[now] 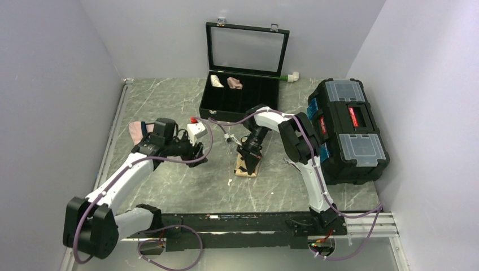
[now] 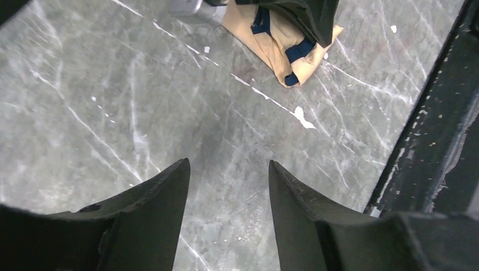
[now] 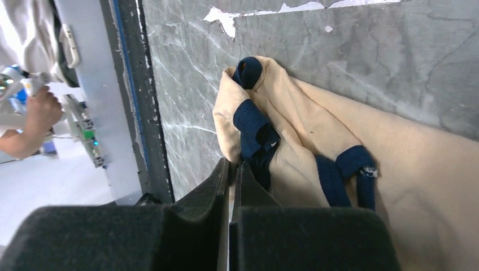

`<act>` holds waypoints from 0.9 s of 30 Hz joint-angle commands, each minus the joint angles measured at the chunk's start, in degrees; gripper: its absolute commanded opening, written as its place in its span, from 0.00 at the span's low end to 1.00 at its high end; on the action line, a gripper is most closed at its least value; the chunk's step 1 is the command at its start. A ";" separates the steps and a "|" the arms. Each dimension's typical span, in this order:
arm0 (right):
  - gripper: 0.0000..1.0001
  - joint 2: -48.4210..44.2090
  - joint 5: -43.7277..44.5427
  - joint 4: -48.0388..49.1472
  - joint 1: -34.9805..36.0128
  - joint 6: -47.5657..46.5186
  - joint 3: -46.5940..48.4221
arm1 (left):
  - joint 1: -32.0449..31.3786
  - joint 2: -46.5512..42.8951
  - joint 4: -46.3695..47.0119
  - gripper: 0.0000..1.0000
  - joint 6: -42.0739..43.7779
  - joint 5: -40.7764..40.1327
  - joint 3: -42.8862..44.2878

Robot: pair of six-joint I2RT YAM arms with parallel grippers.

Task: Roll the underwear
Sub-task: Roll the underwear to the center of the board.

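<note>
My right gripper [image 3: 231, 165] has its jaws pressed together on the navy-edged fold of the underwear [image 3: 316, 130], apparently pinching it. My left gripper [image 2: 229, 164] stands partly spread and empty over the bare marble table [image 2: 101, 113]. The underwear lies folded into a compact packet at the centre of the top view, so I judge most of the rolling remains. The black toolbox [image 1: 347, 130] at right carries red labels too small to read.

Your grey marble-patterned table [image 1: 169, 186] holds tan-beige fabric underwear with navy edging [image 1: 244, 170] near its centre. An open black glass-lidded case [image 1: 231, 116] sits at the back, a black plastic toolbox [image 1: 344, 135] at the right and pink fabric underwear [image 1: 135, 131] at the left edge.
</note>
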 commanded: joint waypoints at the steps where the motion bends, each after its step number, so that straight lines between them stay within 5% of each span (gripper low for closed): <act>1: 0.00 4.15 -3.97 -6.20 -0.78 -6.87 5.66 | -3.20 -4.63 3.34 0.61 5.68 -3.26 -1.81; 12: 0.00 9.37 -4.65 -6.80 -1.83 -6.04 6.74 | -25.68 8.38 10.89 0.70 11.86 -12.25 2.89; 27: 0.00 10.29 -2.94 -5.89 -1.88 -5.64 5.79 | -33.94 25.68 18.20 0.73 14.39 -16.37 8.14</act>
